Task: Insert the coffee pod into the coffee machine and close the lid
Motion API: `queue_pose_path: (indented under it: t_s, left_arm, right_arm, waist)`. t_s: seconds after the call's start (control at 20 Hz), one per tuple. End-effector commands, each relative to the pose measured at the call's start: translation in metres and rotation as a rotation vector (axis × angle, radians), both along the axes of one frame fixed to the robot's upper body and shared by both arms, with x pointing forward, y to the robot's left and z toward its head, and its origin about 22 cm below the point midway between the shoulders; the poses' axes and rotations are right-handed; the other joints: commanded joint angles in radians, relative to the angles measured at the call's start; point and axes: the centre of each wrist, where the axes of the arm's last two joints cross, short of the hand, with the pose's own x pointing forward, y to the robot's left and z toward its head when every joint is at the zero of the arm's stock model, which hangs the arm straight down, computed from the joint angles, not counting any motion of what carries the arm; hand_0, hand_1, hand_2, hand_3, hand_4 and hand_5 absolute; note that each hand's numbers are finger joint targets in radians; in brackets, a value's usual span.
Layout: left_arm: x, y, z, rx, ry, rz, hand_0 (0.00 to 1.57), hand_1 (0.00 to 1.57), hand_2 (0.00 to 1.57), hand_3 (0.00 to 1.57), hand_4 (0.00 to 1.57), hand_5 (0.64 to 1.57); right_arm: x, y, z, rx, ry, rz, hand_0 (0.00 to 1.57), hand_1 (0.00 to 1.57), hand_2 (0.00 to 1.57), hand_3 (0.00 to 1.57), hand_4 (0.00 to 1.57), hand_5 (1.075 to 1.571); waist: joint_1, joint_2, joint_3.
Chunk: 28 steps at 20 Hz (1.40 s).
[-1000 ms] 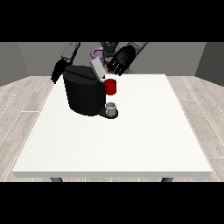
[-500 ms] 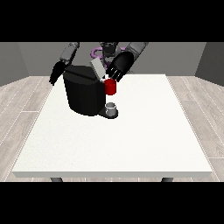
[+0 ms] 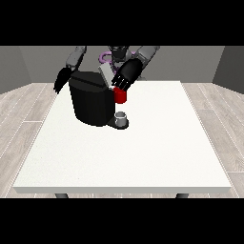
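the hand at the view's left (image 3: 61, 82) hangs beside the coffee machine (image 3: 93, 99), fingers unclear. the hand at the view's right (image 3: 126, 75) is over the red object beside the lid (image 3: 106, 75), fingers seemingly straight; a slip could leave it ajar. no pod plainly shows.

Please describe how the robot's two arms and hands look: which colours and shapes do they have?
Both arms are grey, rounded segments. Each ends in a black hand: the hand at the view's right looks broad and dark, the hand at the view's left narrow. No cables or markings show on them.

Grey arms end in black hands; purple loop at the chest.
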Motion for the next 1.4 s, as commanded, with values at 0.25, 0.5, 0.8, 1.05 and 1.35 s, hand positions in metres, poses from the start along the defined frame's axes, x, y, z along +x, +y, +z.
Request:
queue_pose_path:
  t_s: [0.25, 0.5, 0.8, 1.05, 1.35]
  left_arm:
    - [0.000, -0.011, 0.009, -0.003, -0.061, -0.016, 1.22, 1.22, 1.26, 1.21, 0.38, 1.571]
    - [-0.002, 0.005, 0.023, -0.010, -0.069, -0.019, 1.20, 1.20, 1.22, 1.17, 0.36, 1.571]
    - [-0.001, 0.009, 0.001, 0.065, -0.122, 0.008, 1.23, 1.23, 1.24, 1.16, 0.00, 1.571]
    - [-0.002, 0.010, 0.000, 0.159, -0.158, 0.029, 1.17, 1.17, 1.19, 1.07, 0.00, 1.571]
    - [-0.002, 0.026, -0.003, 0.119, -0.181, 0.028, 1.11, 1.11, 1.14, 1.02, 0.00, 1.571]
  right_arm:
    - [0.002, -0.005, -0.004, 0.003, 0.002, -0.011, 0.00, 0.00, 0.00, 0.00, 0.00, 1.571]
    - [0.003, -0.010, 0.001, -0.005, -0.003, -0.010, 0.00, 0.00, 0.00, 0.00, 0.00, 1.571]
    - [0.001, -0.006, 0.003, -0.011, -0.002, -0.028, 0.00, 0.00, 0.00, 0.00, 0.00, 1.571]
    - [-0.008, 0.007, -0.008, -0.001, 0.010, -0.004, 0.00, 0.00, 0.00, 0.00, 0.00, 1.571]
    - [0.002, -0.017, 0.019, -0.016, -0.047, -0.015, 0.00, 0.00, 0.00, 0.00, 0.00, 1.571]
  waist:
    - [0.005, 0.014, 0.0007]
    - [-0.002, 0.014, 0.0007]
    - [0.003, 0.023, 0.0004]
    - [-0.022, 0.025, 0.0005]
    - [-0.019, 0.068, 0.0004]
